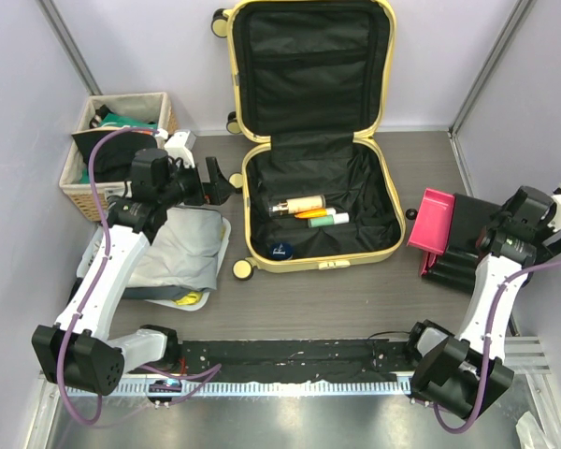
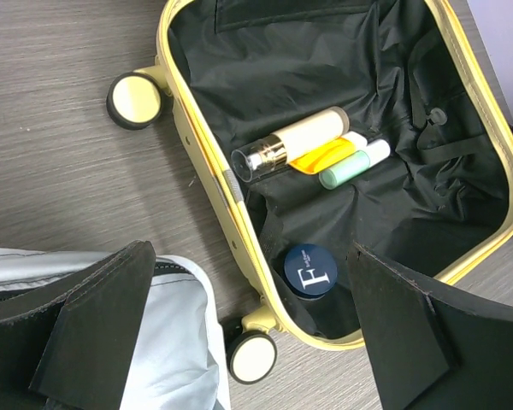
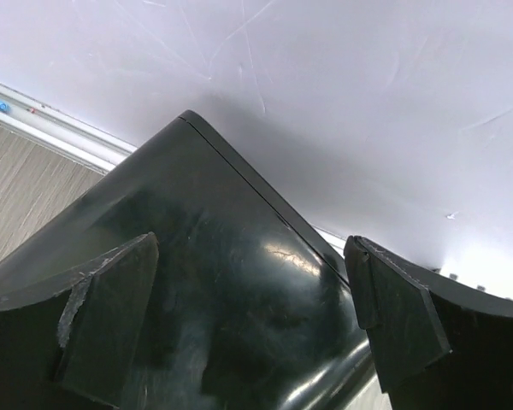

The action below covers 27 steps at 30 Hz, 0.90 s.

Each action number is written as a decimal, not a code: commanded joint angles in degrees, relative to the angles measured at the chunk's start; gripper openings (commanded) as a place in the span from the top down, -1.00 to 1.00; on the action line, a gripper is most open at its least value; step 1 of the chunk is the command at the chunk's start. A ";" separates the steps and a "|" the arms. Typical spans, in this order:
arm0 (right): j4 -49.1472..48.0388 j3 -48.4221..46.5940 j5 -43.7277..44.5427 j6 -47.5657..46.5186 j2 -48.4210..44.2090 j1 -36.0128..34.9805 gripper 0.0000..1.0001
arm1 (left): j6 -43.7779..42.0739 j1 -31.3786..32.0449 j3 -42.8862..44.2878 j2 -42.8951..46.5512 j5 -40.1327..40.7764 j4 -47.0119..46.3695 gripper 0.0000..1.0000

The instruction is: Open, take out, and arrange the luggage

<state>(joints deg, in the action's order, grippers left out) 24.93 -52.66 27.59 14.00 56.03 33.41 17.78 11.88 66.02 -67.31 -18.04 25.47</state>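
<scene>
**Luggage open, toiletries not yet out: watch the rim and the rolling bottles**

The luggage (image 1: 294, 266) lies open in the middle of the worktop, its lid standing upright at the back wall. In the lower shell's black lining lie a cream bottle (image 2: 295, 141), an orange tube (image 2: 321, 156) and a green-capped tube (image 2: 355, 165), touching one another. A dark blue jar (image 2: 310, 270) sits apart from them, close to the near wall.

The left gripper (image 2: 252, 290) hangs just outside the luggage's left rim, fingers spread wide and holding nothing. The right gripper (image 3: 252, 299) is well away at the right, over the glossy black case (image 3: 222, 256), its fingers likewise spread and empty.

Judged from here, opening is done and the taking-out remains. The risks:

- The jar is tucked against the yellow wall (the lining is creased around it), so a finger coming down there could land on the rim and shove the whole shell.
- A shove could bring the upright lid down, or roll the luggage on its casters.
- The bottle and tubes are round and bunched together; a pinch slightly off centre may squirt one sideways or lift two at once.
- Loose lining could snag a fingertip.
</scene>
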 commanded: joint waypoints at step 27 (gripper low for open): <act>-31.59 18.91 -26.45 20.19 8.56 -1.93 -0.85 | 3.66 0.33 -2.12 -2.30 -4.63 -6.31 -1.00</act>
<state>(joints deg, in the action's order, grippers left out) -11.55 -37.50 8.84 28.80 59.99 33.61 19.00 11.88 64.69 -68.03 -19.31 23.40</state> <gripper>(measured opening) 0.928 0.996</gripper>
